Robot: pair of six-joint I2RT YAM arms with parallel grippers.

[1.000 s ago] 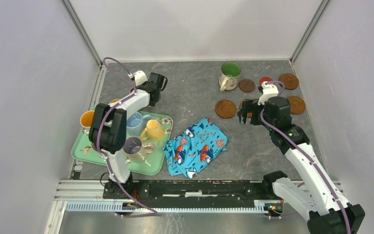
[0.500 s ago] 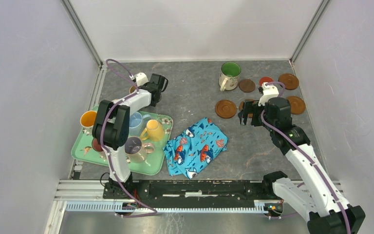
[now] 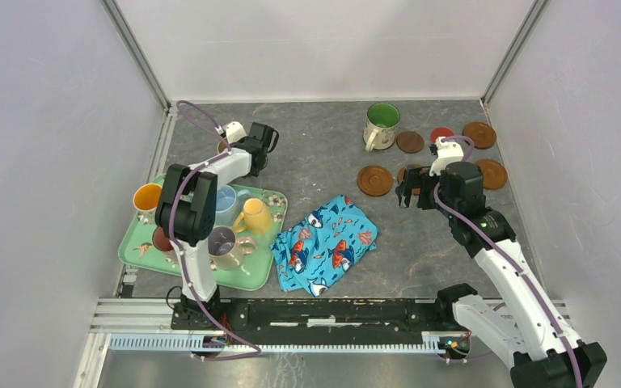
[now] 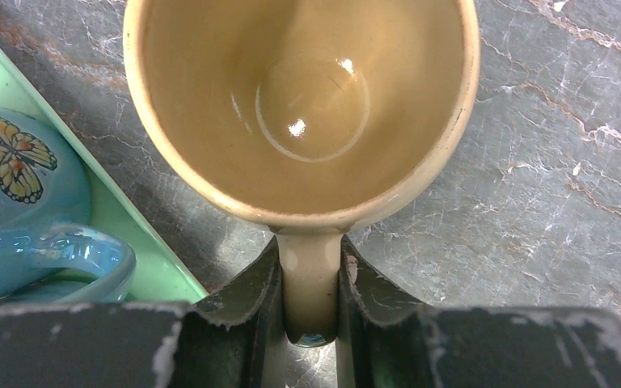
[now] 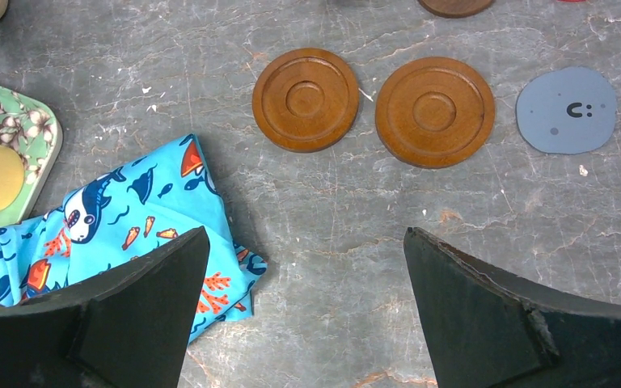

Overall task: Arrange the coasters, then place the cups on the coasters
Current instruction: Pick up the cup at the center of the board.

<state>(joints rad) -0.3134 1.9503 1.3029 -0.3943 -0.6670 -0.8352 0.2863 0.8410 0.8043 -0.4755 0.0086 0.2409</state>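
A beige cup (image 4: 303,105) stands on the grey table just off the tray's edge, and my left gripper (image 4: 310,259) is shut on its handle. In the top view the left gripper (image 3: 255,148) covers that cup. My right gripper (image 5: 306,242) hangs open over bare table, short of two ringed brown coasters (image 5: 306,99) (image 5: 434,111) and a blue-grey coaster (image 5: 567,110). More coasters lie at the back right: brown (image 3: 374,180), brown (image 3: 410,142), red (image 3: 441,133). A cream cup with a green inside (image 3: 382,125) stands beside them, off any coaster.
The green floral tray (image 3: 251,275) at the left holds an orange-lined cup (image 3: 147,197), a light blue cup (image 3: 225,202), a yellow cup (image 3: 255,217) and a lilac-lined cup (image 3: 225,245). A crumpled blue fish-print cloth (image 3: 327,242) lies mid-table, near my right gripper (image 3: 408,190).
The left gripper's jaws have closed onto the beige cup's handle. The right arm has not moved.
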